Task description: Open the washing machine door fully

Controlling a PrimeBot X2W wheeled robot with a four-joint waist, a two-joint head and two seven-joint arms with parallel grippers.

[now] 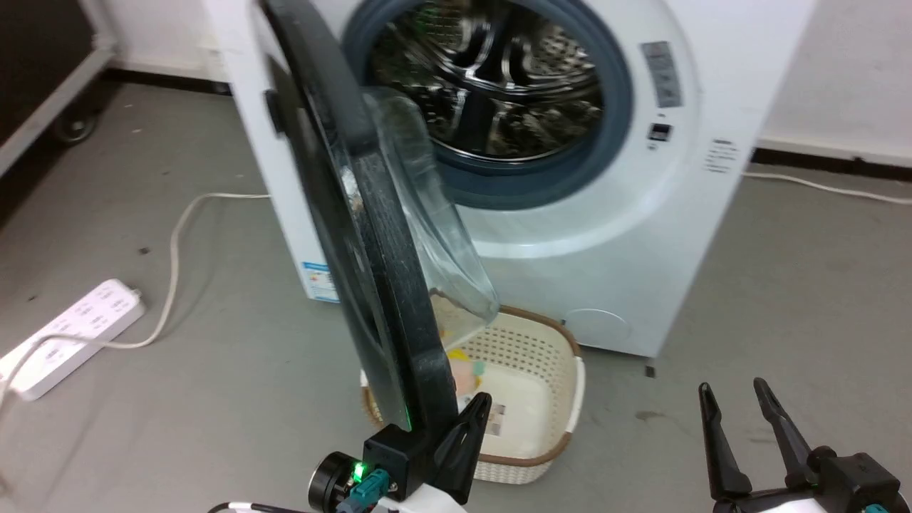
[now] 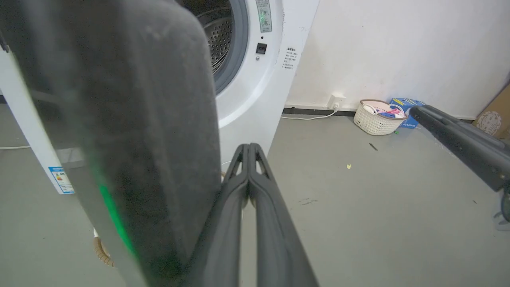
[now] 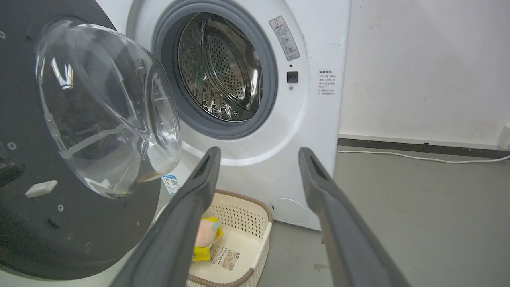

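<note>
The washing machine (image 1: 641, 249) is a white box with its steel drum (image 1: 491, 78) exposed. Its door (image 1: 370, 235), a black disc with a clear glass bowl (image 1: 434, 228), stands swung out and shows edge-on in the head view. My left gripper (image 1: 483, 400) is shut with nothing between its fingers, lying beside the door's lower rim on the bowl side. In the left wrist view the door (image 2: 119, 119) fills the left, next to the shut gripper (image 2: 249, 148). My right gripper (image 1: 734, 388) is open and apart from the door, facing the door's inner face (image 3: 24, 223) and the machine (image 3: 318, 119).
A cream perforated basket (image 1: 527, 370) with small items sits on the floor under the door, in front of the machine. A white power strip (image 1: 71, 335) and its cable (image 1: 178, 235) lie at the left. By the wall stand another basket (image 2: 374, 119), a blue box (image 2: 402, 105) and cardboard (image 2: 494, 117).
</note>
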